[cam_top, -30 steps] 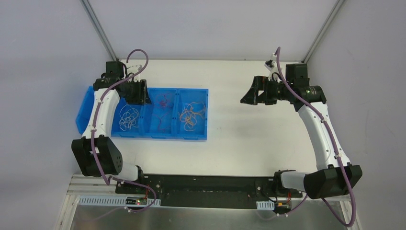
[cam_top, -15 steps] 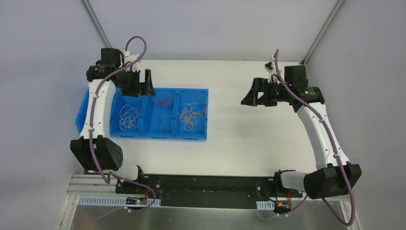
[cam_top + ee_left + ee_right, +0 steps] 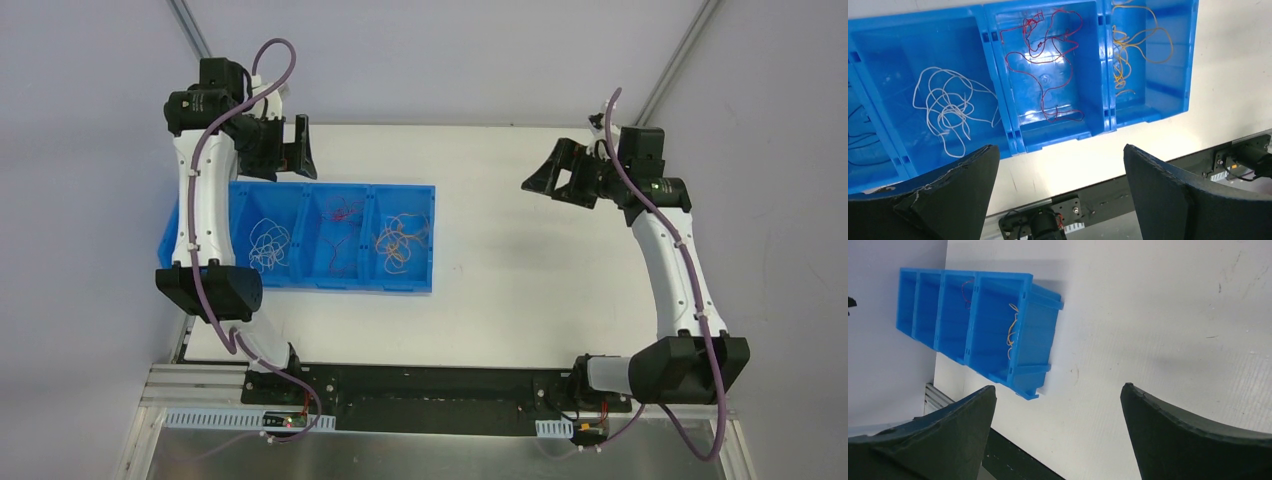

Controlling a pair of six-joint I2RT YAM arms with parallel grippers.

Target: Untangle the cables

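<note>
The cables lie sorted in a row of blue bins [image 3: 420, 282]: white cables [image 3: 268, 244] [image 3: 948, 107] in one, red cables [image 3: 340, 215] [image 3: 1045, 60] in the middle one, orange and yellow cables [image 3: 400, 238] [image 3: 1135, 45] in the right one. Black cables [image 3: 860, 142] show in the leftmost bin. My left gripper [image 3: 300, 152] [image 3: 1060, 157] hangs open and empty above the bins' far edge. My right gripper [image 3: 552, 172] [image 3: 1058, 390] is open and empty over the bare table at the right.
The white table [image 3: 520, 290] extends right of the bins. A black base rail [image 3: 420, 385] runs along the near edge. The purple hoses [image 3: 205, 150] follow both arms. Grey walls close in at the back and sides.
The left gripper opened and rose up and back, away from the bins, toward the far left corner. The right gripper shifted slightly right and back.
</note>
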